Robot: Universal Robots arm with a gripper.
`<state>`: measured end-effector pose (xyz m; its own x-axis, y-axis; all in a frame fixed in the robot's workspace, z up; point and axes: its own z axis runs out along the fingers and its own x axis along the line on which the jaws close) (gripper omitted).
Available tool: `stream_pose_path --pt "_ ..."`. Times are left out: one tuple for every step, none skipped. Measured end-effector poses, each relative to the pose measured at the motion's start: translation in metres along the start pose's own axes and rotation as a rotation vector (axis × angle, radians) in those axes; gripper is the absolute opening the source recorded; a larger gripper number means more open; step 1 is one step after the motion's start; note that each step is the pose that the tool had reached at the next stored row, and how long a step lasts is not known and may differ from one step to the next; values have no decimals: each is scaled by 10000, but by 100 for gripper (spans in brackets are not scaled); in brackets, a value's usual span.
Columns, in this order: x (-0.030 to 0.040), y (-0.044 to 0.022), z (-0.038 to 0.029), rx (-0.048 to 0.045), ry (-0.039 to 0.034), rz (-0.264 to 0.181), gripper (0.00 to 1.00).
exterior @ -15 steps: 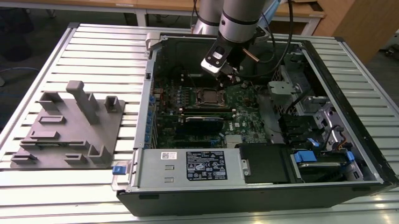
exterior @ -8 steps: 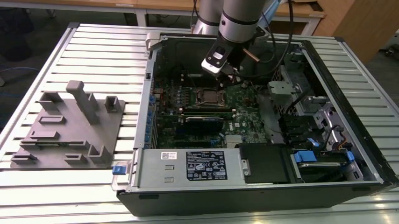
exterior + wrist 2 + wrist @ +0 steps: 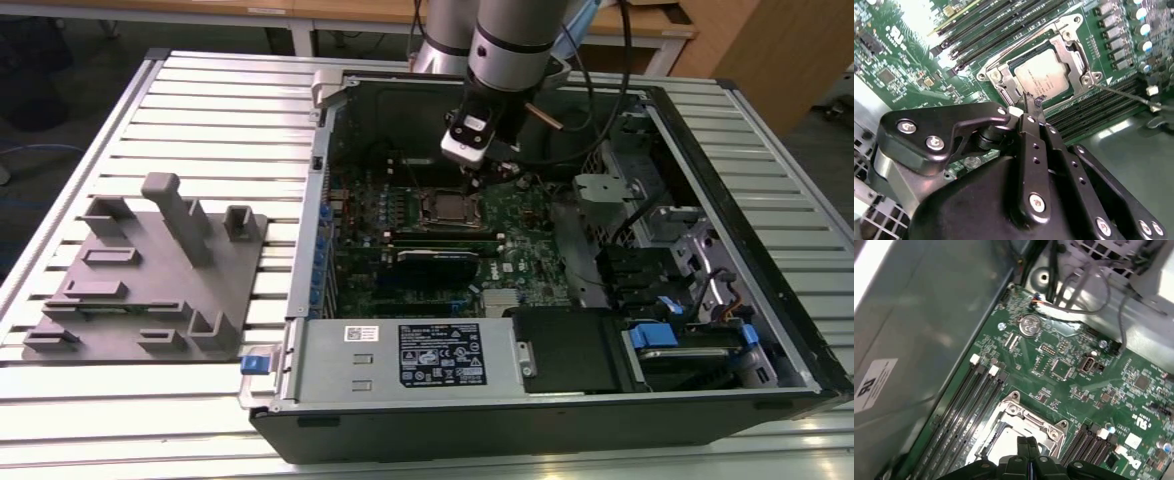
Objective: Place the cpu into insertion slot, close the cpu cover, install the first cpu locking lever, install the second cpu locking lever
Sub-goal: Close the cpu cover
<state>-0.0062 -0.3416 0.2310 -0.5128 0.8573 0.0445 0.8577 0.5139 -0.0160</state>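
The dull silver-grey square cpu (image 3: 1046, 75) is seated in the silver-rimmed square insertion slot (image 3: 996, 75), framed by the thin silver cpu cover (image 3: 1066, 45). The slot's rim could be gouged if the black gripper (image 3: 1032, 102), its fingers pressed together at that rim, slips.

Cpu (image 3: 1046, 75): you see it lying flat in the insertion slot (image 3: 451, 210), dull silver-grey face up, edges square to the socket. The slot sits mid-way across the green motherboard (image 3: 521, 215).

Cpu cover (image 3: 1068, 47): thin silver frame, folded down around the chip. Its cut-out leaves the chip face bare.

Locking lever (image 3: 1126, 95): a thin wire rod angling out from one socket corner. You cannot tell whether it is latched.
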Motion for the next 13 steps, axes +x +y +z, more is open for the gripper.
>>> stream_pose_path --pt "0 0 0 7 -3 -160 11" --pt "0 0 0 14 -5 -321 11" --pt "0 0 1 21 -8 -482 11" --pt "0 0 1 27 -10 -620 11" --pt "0 0 1 33 -12 -747 11" --pt "0 0 1 38 -14 -868 11" --pt "0 0 1 43 -15 -989 11" --pt "0 0 1 49 -18 -1108 11" --pt "0 0 1 55 -20 -1257 11" --pt "0 0 1 61 -22 -1387 11" --pt "0 0 1 66 -24 -1506 11" --pt "0 0 1 71 -26 -1615 11" --pt "0 0 1 74 -26 -1673 11"
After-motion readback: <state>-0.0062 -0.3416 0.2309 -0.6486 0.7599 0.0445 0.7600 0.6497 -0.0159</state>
